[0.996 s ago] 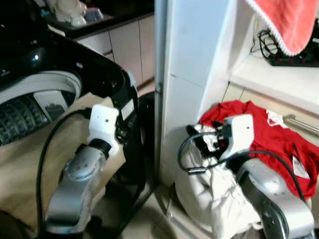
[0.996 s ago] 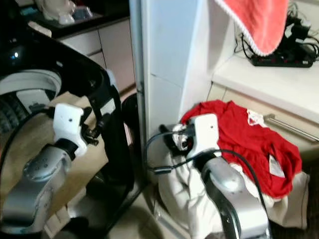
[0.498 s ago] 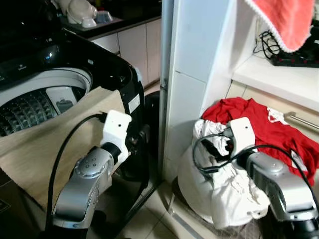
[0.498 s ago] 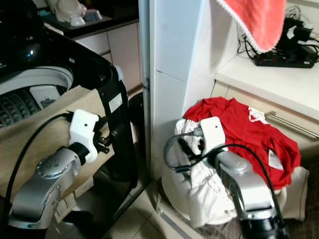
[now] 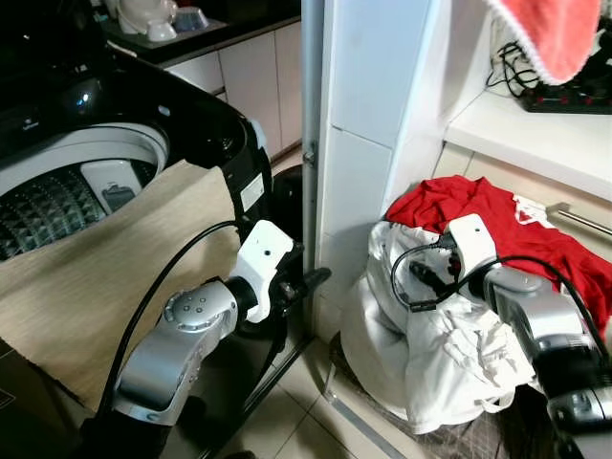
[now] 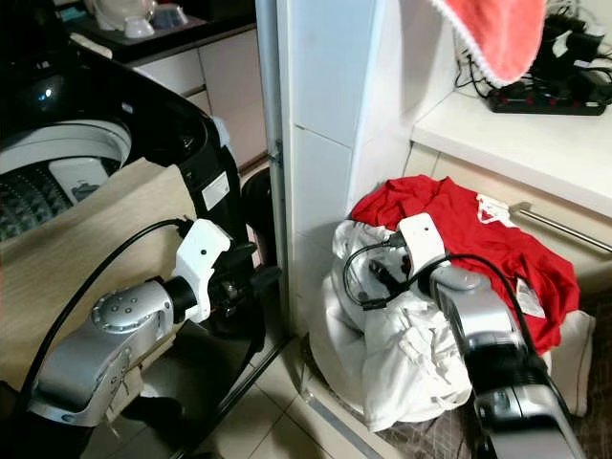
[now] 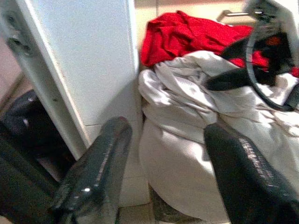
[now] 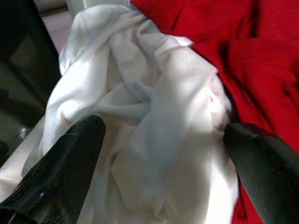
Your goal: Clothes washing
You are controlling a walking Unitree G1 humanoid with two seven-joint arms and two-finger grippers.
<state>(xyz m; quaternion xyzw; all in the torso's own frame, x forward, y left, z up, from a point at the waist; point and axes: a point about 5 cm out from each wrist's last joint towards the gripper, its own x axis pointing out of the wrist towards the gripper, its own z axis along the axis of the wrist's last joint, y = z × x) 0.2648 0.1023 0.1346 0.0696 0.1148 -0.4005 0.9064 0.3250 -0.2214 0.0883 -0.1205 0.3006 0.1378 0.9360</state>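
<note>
White cloth is what the right gripper (image 8: 159, 154) faces: a crumpled white garment (image 5: 430, 354) heaped at the lower right of the head camera's frame, with a red garment (image 5: 497, 229) bunched behind and partly over it. Seen along the right wrist, the jaws stand wide open, one black finger on each side, and the white folds lie between and just beyond them; whether the fingertips touch the cloth I cannot tell. The red fabric sits close beside the finger at the right of that picture. The left gripper (image 7: 163, 158) hovers lower down in the middle of the frame, in front of the white tiled pillar (image 5: 368, 143), its jaws also spread apart and holding nothing, pointed toward the same pile, which lies beyond its tips and apart from them. At the upper left stands the black top-loading washing machine (image 5: 143, 115), its drum opening showing, with a beige cloth (image 5: 96, 277) draped over its front edge. Above the pile, at the upper right, a white bench (image 5: 535, 134) carries a black power strip (image 5: 574, 96) with tangled cords, and a coral towel (image 5: 564, 33) hangs down over it from the top edge of the frame.
</note>
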